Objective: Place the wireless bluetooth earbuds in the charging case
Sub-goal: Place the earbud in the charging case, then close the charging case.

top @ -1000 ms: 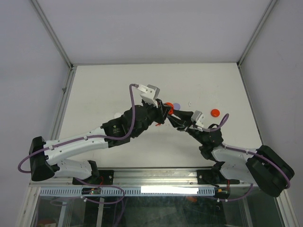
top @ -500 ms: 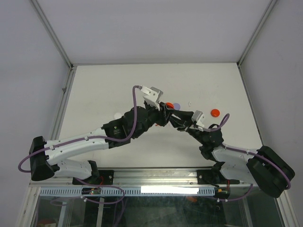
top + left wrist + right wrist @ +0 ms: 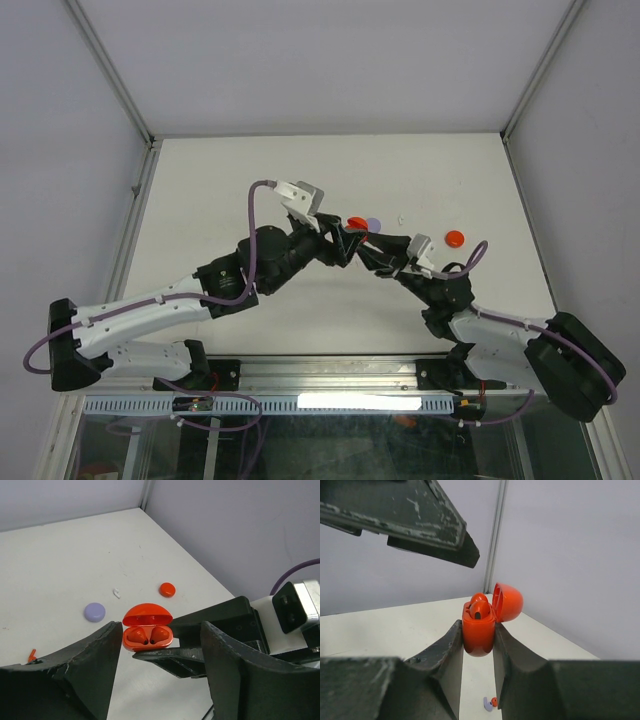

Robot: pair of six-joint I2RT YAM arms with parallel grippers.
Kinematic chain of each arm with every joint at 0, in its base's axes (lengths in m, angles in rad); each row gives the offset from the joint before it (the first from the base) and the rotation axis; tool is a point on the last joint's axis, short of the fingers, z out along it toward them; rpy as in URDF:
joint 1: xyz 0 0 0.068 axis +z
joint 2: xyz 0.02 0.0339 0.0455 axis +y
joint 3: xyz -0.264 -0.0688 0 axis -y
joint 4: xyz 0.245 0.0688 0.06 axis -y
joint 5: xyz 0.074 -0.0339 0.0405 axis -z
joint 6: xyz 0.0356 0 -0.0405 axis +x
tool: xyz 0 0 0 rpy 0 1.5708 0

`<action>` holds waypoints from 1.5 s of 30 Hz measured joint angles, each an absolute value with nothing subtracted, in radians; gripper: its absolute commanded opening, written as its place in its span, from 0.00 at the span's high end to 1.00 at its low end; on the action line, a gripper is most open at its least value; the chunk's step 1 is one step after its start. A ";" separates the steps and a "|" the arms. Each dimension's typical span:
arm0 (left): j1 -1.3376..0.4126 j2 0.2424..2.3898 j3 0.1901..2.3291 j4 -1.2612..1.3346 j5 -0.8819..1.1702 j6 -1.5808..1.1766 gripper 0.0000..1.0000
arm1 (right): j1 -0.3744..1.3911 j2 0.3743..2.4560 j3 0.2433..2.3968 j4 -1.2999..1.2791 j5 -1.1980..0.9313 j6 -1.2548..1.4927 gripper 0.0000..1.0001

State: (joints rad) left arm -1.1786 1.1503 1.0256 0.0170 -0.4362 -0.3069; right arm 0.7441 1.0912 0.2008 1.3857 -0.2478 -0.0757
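Observation:
The red charging case (image 3: 479, 627) is held upright above the table, my right gripper (image 3: 478, 630) shut on its body. Its lid (image 3: 507, 602) stands open. Two red wireless bluetooth earbuds (image 3: 142, 635) sit side by side in its wells. My left gripper (image 3: 161, 627) is open, with nothing between its fingers, and the case (image 3: 148, 630) hangs just beyond its tips. From above, the two grippers meet over the table's middle, left gripper (image 3: 340, 240) against right gripper (image 3: 358, 238). Loose earbuds lie on the table: a red one (image 3: 32, 655), a white one (image 3: 116, 593), and a purple one (image 3: 487, 705).
A purple puck (image 3: 374, 224) lies just behind the case and a red puck (image 3: 455, 238) to its right. A tiny white piece (image 3: 452, 207) lies further back. The enclosure's walls and metal posts border the white table (image 3: 250, 180).
My left gripper has opened and moved up a little, still close to the case. The right gripper has stayed in place, still holding the case.

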 measured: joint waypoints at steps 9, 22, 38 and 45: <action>-0.977 1.088 1.011 -0.042 -0.234 -0.407 0.17 | 0.744 1.039 0.202 1.315 -0.287 -0.051 1.00; -0.757 1.087 0.956 -0.020 0.227 -0.552 0.09 | 0.744 1.031 0.258 1.229 -0.416 0.038 1.00; -0.712 1.163 0.901 0.155 0.575 -0.677 0.23 | 0.714 1.116 0.271 1.300 -0.511 0.183 1.00; -0.700 1.164 0.889 0.208 0.632 -0.699 0.27 | 0.682 1.139 0.271 1.353 -0.548 0.246 1.00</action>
